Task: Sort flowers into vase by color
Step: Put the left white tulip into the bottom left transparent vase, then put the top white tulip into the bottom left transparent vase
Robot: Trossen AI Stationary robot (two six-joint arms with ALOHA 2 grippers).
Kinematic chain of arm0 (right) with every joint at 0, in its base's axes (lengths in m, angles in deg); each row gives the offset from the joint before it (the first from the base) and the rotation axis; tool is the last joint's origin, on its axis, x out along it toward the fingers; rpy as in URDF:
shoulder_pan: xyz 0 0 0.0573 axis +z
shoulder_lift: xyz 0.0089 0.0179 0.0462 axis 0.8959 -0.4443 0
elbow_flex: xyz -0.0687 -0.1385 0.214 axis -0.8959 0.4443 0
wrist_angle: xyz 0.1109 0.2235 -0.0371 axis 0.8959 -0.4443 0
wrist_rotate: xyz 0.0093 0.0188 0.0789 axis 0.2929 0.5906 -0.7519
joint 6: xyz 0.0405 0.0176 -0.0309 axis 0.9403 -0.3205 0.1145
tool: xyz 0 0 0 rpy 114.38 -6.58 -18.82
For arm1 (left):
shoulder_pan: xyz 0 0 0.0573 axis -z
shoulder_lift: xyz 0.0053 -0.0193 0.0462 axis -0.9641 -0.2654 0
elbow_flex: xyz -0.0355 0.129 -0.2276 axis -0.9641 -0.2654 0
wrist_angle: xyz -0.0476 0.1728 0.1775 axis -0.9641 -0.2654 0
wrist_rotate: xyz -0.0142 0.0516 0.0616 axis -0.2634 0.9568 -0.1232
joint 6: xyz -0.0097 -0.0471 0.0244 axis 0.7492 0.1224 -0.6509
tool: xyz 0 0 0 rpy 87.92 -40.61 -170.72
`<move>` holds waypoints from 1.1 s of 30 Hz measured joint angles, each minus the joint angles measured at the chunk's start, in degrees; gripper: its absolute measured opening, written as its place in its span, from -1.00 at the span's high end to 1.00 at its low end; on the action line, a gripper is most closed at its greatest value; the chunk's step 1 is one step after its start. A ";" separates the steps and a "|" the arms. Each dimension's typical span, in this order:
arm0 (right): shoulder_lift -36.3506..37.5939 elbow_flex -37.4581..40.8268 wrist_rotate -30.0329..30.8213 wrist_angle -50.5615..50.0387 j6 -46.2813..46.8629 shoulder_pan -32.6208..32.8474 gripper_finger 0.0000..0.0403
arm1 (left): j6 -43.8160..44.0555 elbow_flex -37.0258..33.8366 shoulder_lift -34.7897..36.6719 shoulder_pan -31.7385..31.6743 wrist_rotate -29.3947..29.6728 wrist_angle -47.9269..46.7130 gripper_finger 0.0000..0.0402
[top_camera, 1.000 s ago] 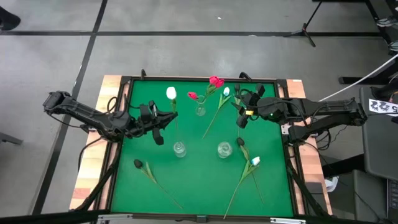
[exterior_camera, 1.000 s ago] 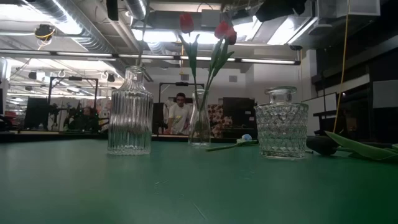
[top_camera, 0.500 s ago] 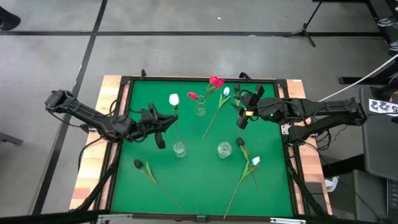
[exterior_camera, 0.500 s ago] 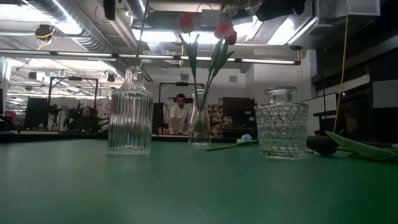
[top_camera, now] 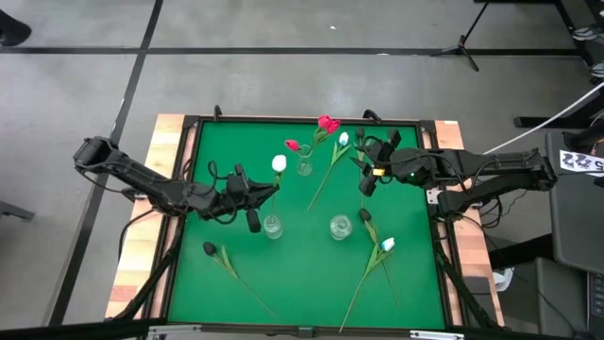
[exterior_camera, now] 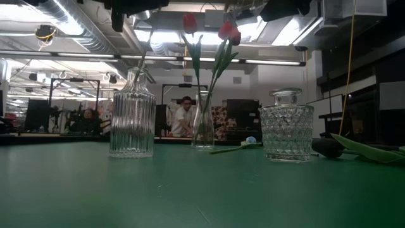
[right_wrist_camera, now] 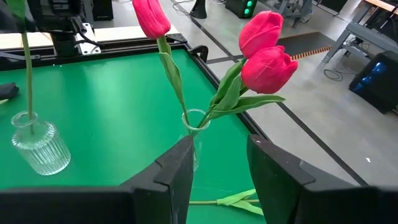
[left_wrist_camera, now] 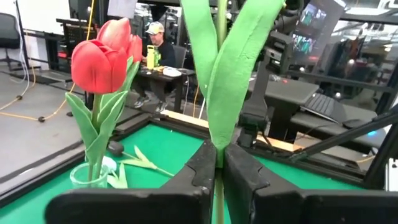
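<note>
Lowering a white tulip (top_camera: 278, 164) into the ribbed glass vase (top_camera: 272, 226) is the step in hand: the left tool (top_camera: 247, 192) pinches its green stem between closed fingers (left_wrist_camera: 205, 165), holding it upright with the head above, and the low view shows the stem's lower end at or inside the ribbed vase's neck. The next move, as I judge it, calls for letting the stem settle down into the vase, then parting the fingers and rising clear without dragging the flower out. Near to far on the tabletop (top_camera: 302, 274): a near-black tulip (top_camera: 209, 248) lies at the front left; a second white tulip (top_camera: 387, 245) and another dark one (top_camera: 366, 216) lie crossed at the front right; the ribbed vase and a squat cut-glass vase (top_camera: 341, 227) stand side by side in the middle; a third white tulip (top_camera: 343, 139) lies beyond them; farthest, a slender clear vase (top_camera: 304, 167) holds three red-pink tulips (top_camera: 327, 124). The right tool (top_camera: 368, 168) hovers empty near that vase, its fingers apart. Counted: three vases, three red-pink, three white, and two near-black tulips in plain sight; a third dark one I cannot make out.
</note>
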 joint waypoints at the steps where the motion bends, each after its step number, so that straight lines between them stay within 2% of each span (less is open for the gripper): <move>1: 0.00 0.00 -0.21 0.00 0.00 0.00 0.25 | -0.13 0.00 -0.01 0.00 0.00 -0.12 0.88; 8: -0.01 0.00 -3.02 -0.54 -0.04 0.00 0.25 | 0.68 0.00 -0.01 0.02 0.00 -3.28 0.59; 20: -0.02 0.00 -3.14 -1.66 -0.09 0.00 0.25 | 0.48 0.00 1.67 2.06 0.27 -5.80 0.02; 24: -0.03 0.00 -4.84 -2.91 0.51 0.00 0.25 | 1.92 0.00 5.52 2.95 2.77 -10.86 -0.06; 28: -1.54 -0.02 -4.43 -4.85 10.70 -0.66 0.25 | 6.83 0.00 10.64 2.99 7.25 -17.48 -0.08; 33: -7.93 -0.02 -3.99 -7.91 19.41 -3.19 0.25 | 11.78 0.00 15.88 2.89 9.51 -24.77 -0.07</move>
